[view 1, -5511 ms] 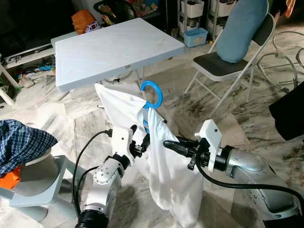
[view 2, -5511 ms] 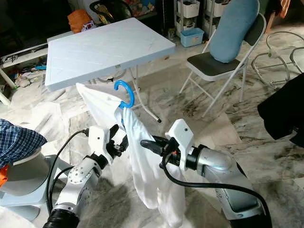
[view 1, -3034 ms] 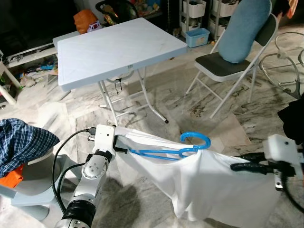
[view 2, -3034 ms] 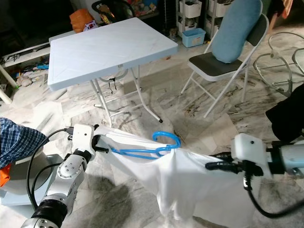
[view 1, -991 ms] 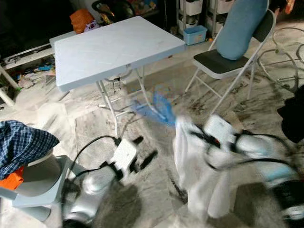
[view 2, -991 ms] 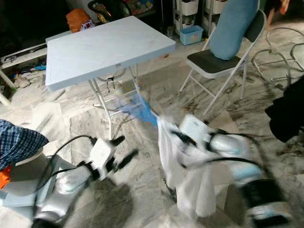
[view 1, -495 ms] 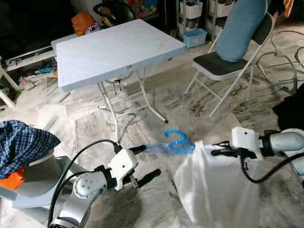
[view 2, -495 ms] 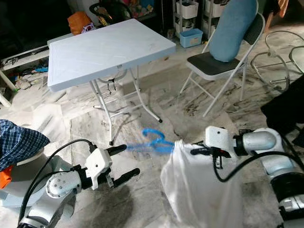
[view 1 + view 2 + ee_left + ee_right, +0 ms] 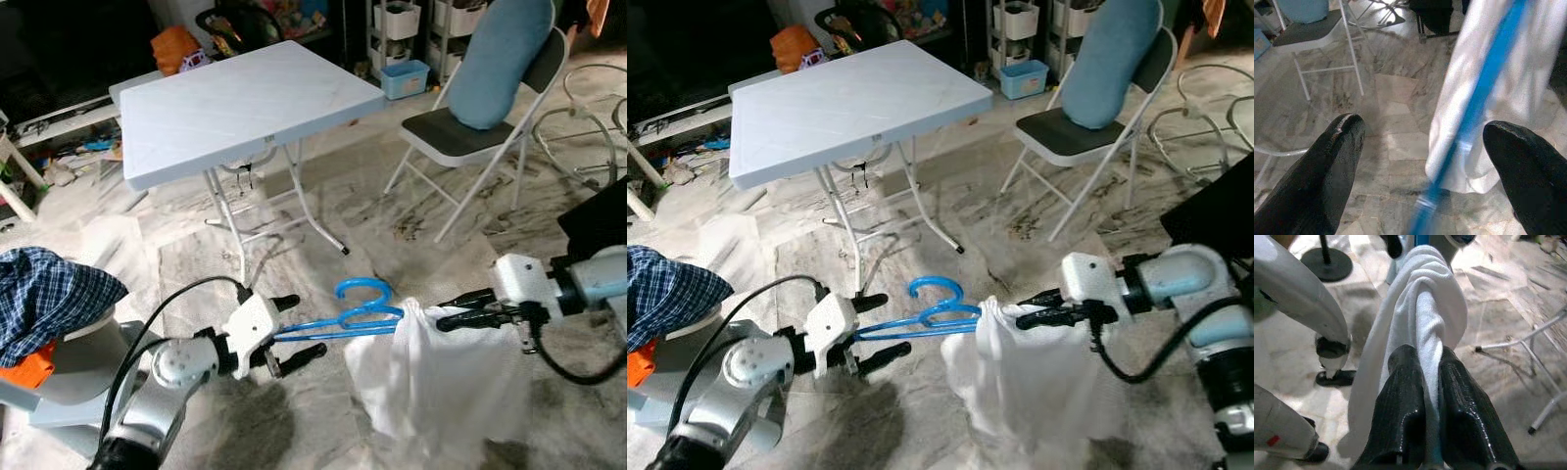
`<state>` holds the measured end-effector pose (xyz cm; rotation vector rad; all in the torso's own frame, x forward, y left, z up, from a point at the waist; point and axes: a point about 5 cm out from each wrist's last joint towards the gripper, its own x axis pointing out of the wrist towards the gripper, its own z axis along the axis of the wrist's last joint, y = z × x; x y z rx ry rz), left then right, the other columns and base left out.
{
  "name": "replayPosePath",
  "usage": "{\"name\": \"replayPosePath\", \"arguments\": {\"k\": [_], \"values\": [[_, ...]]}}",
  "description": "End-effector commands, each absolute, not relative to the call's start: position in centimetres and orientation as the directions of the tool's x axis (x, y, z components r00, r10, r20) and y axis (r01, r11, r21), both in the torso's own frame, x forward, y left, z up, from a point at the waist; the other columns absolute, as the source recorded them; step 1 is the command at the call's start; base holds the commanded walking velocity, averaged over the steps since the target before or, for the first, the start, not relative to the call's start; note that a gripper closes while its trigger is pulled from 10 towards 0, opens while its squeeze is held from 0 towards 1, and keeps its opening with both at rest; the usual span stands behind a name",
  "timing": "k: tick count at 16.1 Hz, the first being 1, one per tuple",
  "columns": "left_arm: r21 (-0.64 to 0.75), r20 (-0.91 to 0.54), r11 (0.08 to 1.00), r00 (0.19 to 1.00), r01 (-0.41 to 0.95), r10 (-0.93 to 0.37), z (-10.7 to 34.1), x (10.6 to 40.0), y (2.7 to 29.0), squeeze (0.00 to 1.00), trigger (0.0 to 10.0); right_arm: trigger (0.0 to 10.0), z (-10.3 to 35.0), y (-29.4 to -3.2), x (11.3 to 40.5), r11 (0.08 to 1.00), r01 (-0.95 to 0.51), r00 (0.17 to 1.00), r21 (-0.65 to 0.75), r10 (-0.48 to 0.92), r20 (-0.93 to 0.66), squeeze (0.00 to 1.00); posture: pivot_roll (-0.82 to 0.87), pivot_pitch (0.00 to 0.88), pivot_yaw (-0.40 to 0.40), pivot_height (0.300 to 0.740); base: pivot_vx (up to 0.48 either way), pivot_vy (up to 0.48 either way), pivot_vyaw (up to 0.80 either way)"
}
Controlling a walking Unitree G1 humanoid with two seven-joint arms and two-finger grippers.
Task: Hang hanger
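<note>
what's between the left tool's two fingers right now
The blue hanger runs through the gap, touching neither finger of the open left tool in the left wrist view, with the white garment behind it.

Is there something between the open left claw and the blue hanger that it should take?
Nothing visible. The blue hanger already runs between the open fingers of the left claw; the right claw pinches the white garment at the other end.

The white garment (image 9: pixel 441 377) bunches over the right end of the blue hanger (image 9: pixel 338 321), hiding that arm of it. In the left wrist view the hanger is a blurred streak. The checked cloth (image 9: pixel 49 299) at near left and the folding chair (image 9: pixel 480 127) at far right are cut by the picture's edges.
</note>
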<state>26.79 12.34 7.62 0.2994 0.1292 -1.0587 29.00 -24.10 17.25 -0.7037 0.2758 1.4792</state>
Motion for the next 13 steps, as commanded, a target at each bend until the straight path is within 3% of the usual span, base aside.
{"name": "replayPosePath", "arguments": {"k": [1, 4, 5, 7, 13], "values": [[0.176, -0.259, 0.461, 0.492, 0.870, -0.831, 7.8, 27.2, 13.1, 0.00, 10.0, 10.0, 18.3, -24.0, 28.9, -0.091, -0.956, 0.086, -0.280, 0.823, -0.561, 0.00, -0.14, 0.000, 0.170, 0.740, 0.000, 0.000, 0.00], [0.137, -0.271, 0.424, 0.446, 0.895, -0.853, 8.2, 28.3, 12.9, 0.00, 10.0, 10.0, 19.4, -24.1, 27.9, -0.129, -0.949, 0.052, -0.287, 0.835, -0.548, 0.00, -0.15, 0.000, 0.177, 0.740, 0.000, 0.000, 0.00], [0.092, -0.227, 0.412, 0.421, 0.907, -0.878, 9.0, 28.9, 12.0, 0.00, 5.5, 10.0, 19.0, -24.4, 27.7, -0.133, -0.950, 0.056, -0.281, 0.814, -0.578, 0.00, -0.16, 0.000, 0.182, 0.740, 0.000, 0.000, 0.00], [0.048, -0.194, 0.363, 0.366, 0.930, -0.910, 9.6, 28.9, 10.6, 0.00, 0.0, 10.0, 18.7, -24.3, 27.9, -0.121, -0.952, 0.067, -0.282, 0.815, -0.576, 0.00, -0.16, 0.000, 0.182, 0.740, 0.000, 0.000, 0.00], [-0.012, -0.159, 0.267, 0.262, 0.964, -0.952, 10.4, 28.8, 8.9, 0.00, 0.0, 10.0, 18.3, -23.7, 28.0, -0.115, -0.950, 0.077, -0.291, 0.816, -0.573, 0.00, -0.16, 0.000, 0.181, 0.740, 0.000, 0.000, 0.00]]}}
